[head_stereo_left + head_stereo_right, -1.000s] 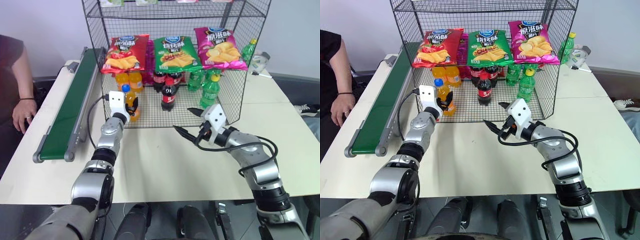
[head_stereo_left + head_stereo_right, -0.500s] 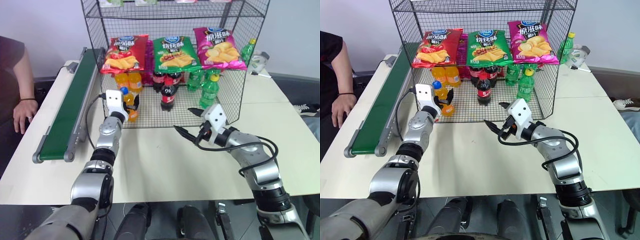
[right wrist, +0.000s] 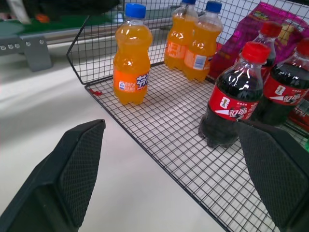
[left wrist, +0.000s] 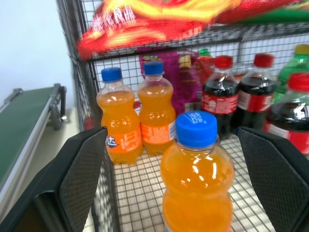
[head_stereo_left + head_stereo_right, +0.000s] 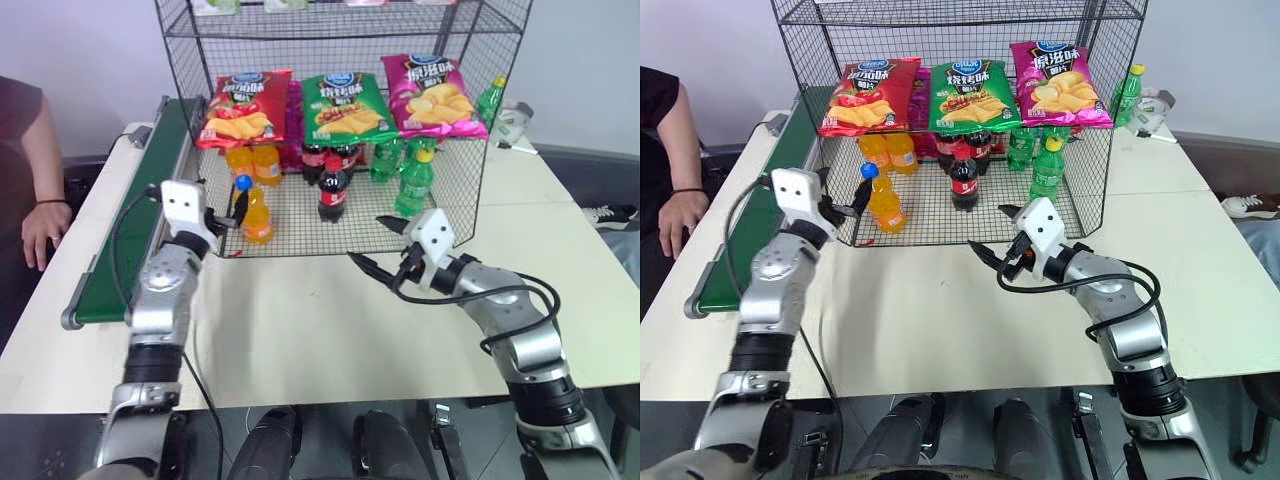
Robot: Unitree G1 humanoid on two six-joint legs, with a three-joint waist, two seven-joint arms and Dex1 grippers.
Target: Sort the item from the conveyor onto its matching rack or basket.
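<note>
The item, an orange soda bottle (image 5: 254, 213) with a blue cap, stands upright on the front left of the black wire rack's (image 5: 300, 232) bottom tier. My left gripper (image 5: 226, 222) is open just outside the rack's front left corner. In the left wrist view the bottle (image 4: 197, 180) shows between its spread fingers, and neither finger touches it. My right gripper (image 5: 376, 245) hangs open and empty above the table in front of the rack's middle. The green conveyor (image 5: 128, 243) runs along the rack's left side with nothing on it.
Two more orange bottles (image 5: 254, 162), cola bottles (image 5: 331, 190) and green soda bottles (image 5: 414, 183) stand on the same tier, under three chip bags (image 5: 345, 104). A person's hand (image 5: 38, 224) rests at the table's left edge. Another green bottle (image 5: 491, 98) stands outside the rack's right side.
My left gripper opened and let go of the orange bottle, then began to draw back, to the left. The bottle stays standing on the tier. The right arm kept still.
</note>
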